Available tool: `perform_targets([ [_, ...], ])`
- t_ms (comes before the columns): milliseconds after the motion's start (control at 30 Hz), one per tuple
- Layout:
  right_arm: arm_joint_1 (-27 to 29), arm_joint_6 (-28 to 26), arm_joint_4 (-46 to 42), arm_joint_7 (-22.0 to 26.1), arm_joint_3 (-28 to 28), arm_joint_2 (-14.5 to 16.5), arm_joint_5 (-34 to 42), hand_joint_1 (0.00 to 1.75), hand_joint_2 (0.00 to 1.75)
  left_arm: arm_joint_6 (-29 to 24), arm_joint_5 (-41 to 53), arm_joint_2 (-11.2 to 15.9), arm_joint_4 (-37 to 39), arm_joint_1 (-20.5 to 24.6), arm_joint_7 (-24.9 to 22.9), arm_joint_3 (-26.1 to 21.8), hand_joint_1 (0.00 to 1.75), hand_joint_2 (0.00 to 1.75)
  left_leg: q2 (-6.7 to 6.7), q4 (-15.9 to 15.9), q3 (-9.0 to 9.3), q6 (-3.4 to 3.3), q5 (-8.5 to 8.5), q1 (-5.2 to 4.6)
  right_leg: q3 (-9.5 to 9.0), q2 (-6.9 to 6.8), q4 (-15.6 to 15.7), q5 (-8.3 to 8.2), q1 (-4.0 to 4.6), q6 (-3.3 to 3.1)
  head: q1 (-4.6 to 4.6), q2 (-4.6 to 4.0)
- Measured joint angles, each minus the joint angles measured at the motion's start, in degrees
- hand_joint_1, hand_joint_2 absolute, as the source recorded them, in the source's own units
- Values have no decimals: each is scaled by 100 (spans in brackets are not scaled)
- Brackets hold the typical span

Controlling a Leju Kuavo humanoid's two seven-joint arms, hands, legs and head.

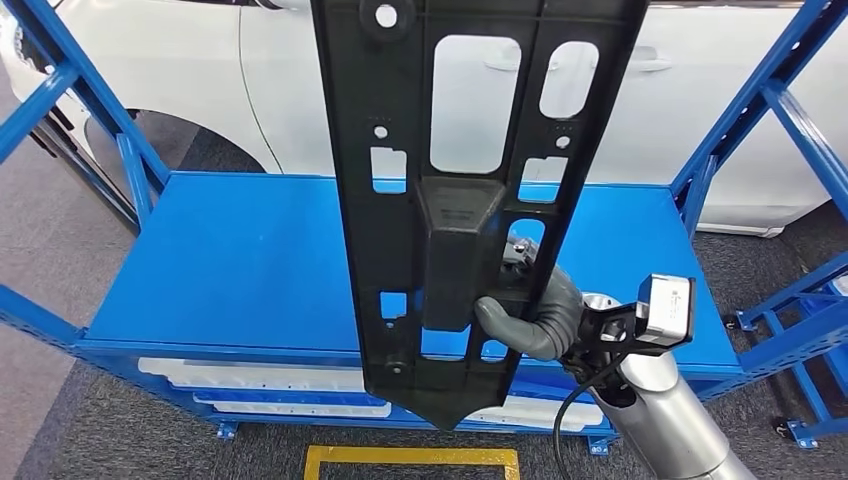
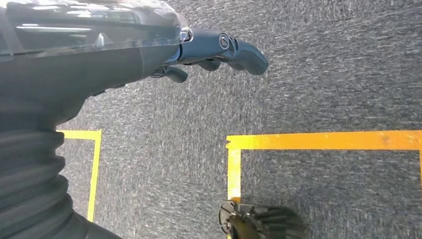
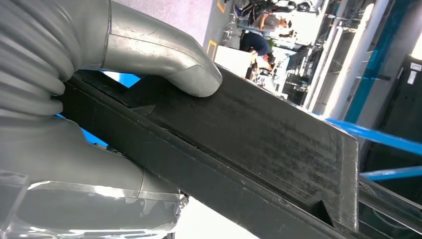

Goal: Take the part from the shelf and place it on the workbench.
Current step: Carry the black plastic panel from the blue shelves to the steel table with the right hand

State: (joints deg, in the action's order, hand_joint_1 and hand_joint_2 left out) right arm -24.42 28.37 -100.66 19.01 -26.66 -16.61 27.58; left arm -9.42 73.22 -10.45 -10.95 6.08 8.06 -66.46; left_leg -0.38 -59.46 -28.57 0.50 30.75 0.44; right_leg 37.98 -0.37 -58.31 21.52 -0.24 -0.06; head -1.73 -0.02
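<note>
A long black plastic part (image 1: 455, 200) with several cut-outs stands almost upright in front of me, above the blue shelf deck (image 1: 240, 260). My right hand (image 1: 535, 315) grips it low down at its raised middle block, grey thumb wrapped over the front. Close up, the thumb (image 3: 164, 62) presses on the black part (image 3: 259, 144). My left hand (image 2: 219, 50) hangs over the grey carpet, its dark fingers loosely extended and holding nothing.
Blue shelf uprights (image 1: 760, 100) rise on both sides. A white car (image 1: 700, 100) stands behind the shelf. White panels (image 1: 260, 385) lie on the lower level. Yellow floor tape (image 1: 410, 458) marks the carpet in front. Another blue rack (image 1: 810, 340) stands at the right.
</note>
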Motion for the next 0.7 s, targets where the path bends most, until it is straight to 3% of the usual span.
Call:
perform_targets([
  [33, -20, 1, -5, -16, 9, 3, 14, 171, 175, -3, -7, 2, 0, 9, -1, 0, 0, 175, -5, 143, 61, -37, -38, -13, 19, -1, -4, -43, 1, 34, 1, -1],
  [100, -48, 3, -12, -34, 18, 9, 39, 171, 175, -7, -22, 5, 0, 10, -2, -1, 0, 175, -9, 158, 5, -116, -122, -32, 31, 0, 29, -145, -4, 106, 1, 0],
  [133, -54, 4, -14, -36, 20, 11, 45, 171, 175, -6, -30, 8, 0, 9, -2, -2, 0, 175, 0, 164, -28, -156, -181, -27, 45, 5, 36, -155, -13, 138, 1, 0],
  [167, -56, 6, -16, -38, 23, 13, 49, 171, 175, -7, -34, 12, 0, 11, -2, -3, 0, 175, 10, 174, -76, -198, -250, -20, 86, 12, -15, -61, -20, 170, 1, 0],
  [233, -58, 8, -19, -40, 28, 13, 50, 171, 175, -8, -37, 17, 0, 24, -1, -3, 0, 175, 32, 190, -223, -261, -407, -3, 256, 23, -462, 448, -41, 229, 2, 0],
  [300, -50, 2, -21, -39, 29, 16, 50, 171, 175, -7, -37, 18, 0, 26, 2, -3, 0, 175, 37, 185, -416, -280, -546, -8, 443, 24, -1244, 1003, -52, 272, 2, 1],
  [333, -42, -5, -21, -39, 28, 19, 45, 171, 175, -5, -37, 18, 0, 22, 5, -3, 0, 175, 38, 181, -514, -279, -610, -11, 467, 25, -1550, 1104, -53, 280, 2, 0],
  [367, -32, -18, -21, -39, 27, 21, 38, 171, 175, -4, -36, 18, 0, 19, 11, -3, 0, 175, 38, 177, -607, -276, -670, -15, 408, 25, -1695, 1074, -52, 278, 2, 0],
  [400, -23, -33, -21, -38, 26, 22, 28, 171, 175, -2, -35, 18, 0, 18, 21, -3, 0, 175, 37, 171, -693, -270, -727, -20, 243, 25, -1628, 942, -50, 263, 2, 0],
  [467, -14, -60, -30, -35, 26, 27, 9, 171, 175, 2, -34, 16, 0, 18, 48, -3, 0, 175, 33, 158, -821, -251, -828, -31, -363, 24, -921, 713, -27, 188, 2, 0],
  [533, -13, -68, -56, -28, 26, 32, 1, 171, 175, 4, -37, 9, 0, 18, 67, -3, 0, 175, 33, 151, -875, -202, -907, -38, -940, 13, -83, 789, 21, 98, 2, 0],
  [567, -16, -66, -71, -23, 26, 33, 1, 171, 175, 5, -40, 7, 0, 19, 69, -3, 0, 175, 37, 155, -879, -168, -943, -30, -1074, 10, 143, 864, 49, 60, 1, -1],
  [633, -17, -60, -84, -18, 23, 36, -1, 171, 175, 6, -48, 7, 0, 19, 70, -3, 0, 175, 45, 178, -879, -93, -1015, -16, -1095, 7, 253, 824, 60, -6, 2, 0],
  [700, -20, -56, -85, -17, 20, 45, -4, 171, 175, 4, -53, 10, 0, 10, 69, -3, 0, 175, 40, 43, -952, -33, -881, -12, -1052, -10, 310, 709, 34, -86, 2, 0],
])
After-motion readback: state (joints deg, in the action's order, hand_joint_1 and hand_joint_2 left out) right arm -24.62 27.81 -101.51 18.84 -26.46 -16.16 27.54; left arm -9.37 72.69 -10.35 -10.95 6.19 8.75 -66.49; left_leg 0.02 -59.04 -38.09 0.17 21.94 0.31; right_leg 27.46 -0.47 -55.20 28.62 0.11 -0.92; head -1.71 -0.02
